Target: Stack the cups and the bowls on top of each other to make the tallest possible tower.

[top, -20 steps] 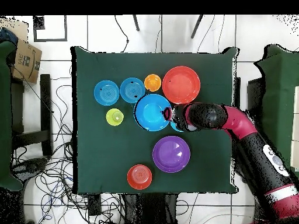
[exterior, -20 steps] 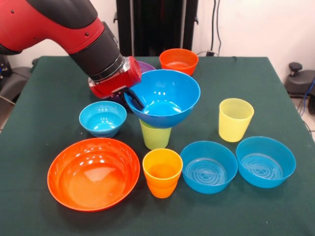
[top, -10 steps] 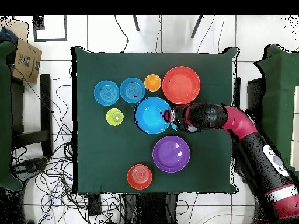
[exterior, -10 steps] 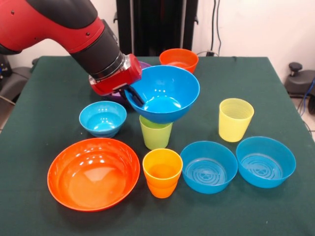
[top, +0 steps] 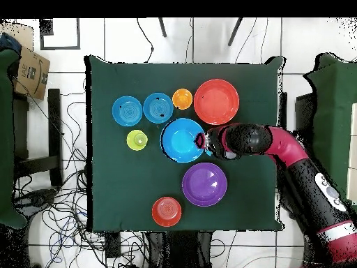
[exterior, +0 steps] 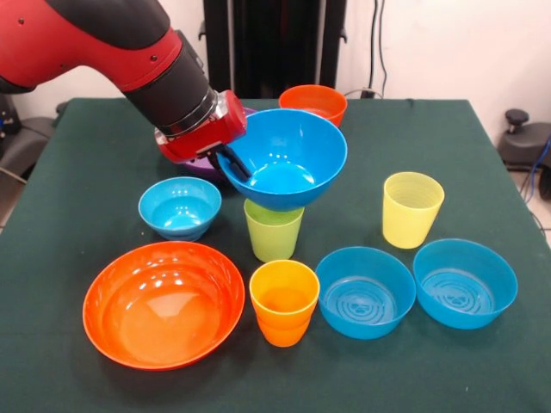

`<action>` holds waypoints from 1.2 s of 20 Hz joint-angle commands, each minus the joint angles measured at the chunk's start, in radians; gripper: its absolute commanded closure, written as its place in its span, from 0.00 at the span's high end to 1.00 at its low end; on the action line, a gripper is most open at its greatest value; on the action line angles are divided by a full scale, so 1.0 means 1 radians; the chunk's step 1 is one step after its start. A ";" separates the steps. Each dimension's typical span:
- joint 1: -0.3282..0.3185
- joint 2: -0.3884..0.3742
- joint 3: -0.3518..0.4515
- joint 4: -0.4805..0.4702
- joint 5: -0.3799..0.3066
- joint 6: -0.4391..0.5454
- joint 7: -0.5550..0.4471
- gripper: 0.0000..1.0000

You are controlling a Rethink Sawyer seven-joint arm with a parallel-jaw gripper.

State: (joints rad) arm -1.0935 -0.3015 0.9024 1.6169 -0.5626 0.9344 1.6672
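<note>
Blue, the big bowl (exterior: 284, 159) has moved back a little, pinched at its rim by the gripper (exterior: 231, 163), above the green cup (exterior: 273, 229). No tower stands yet.

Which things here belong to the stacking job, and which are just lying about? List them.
Job: large blue bowl in the gripper; lime green cup; orange cup; yellow cup; large orange bowl; purple bowl; small blue bowl; small orange bowl; medium blue bowls.
Lying about: cardboard box; floor cables.
</note>
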 commanded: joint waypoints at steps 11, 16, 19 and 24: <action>0.003 0.008 -0.044 -0.048 -0.103 -0.022 -0.254 0.00; -0.011 0.017 -0.039 -0.049 -0.102 -0.045 -0.245 0.00; -0.013 -0.001 -0.037 -0.051 -0.107 -0.045 -0.240 0.00; -0.014 -0.004 -0.034 -0.073 -0.106 -0.027 -0.250 0.00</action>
State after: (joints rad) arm -1.1234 -0.3018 0.9027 1.6165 -0.5748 0.9344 1.6672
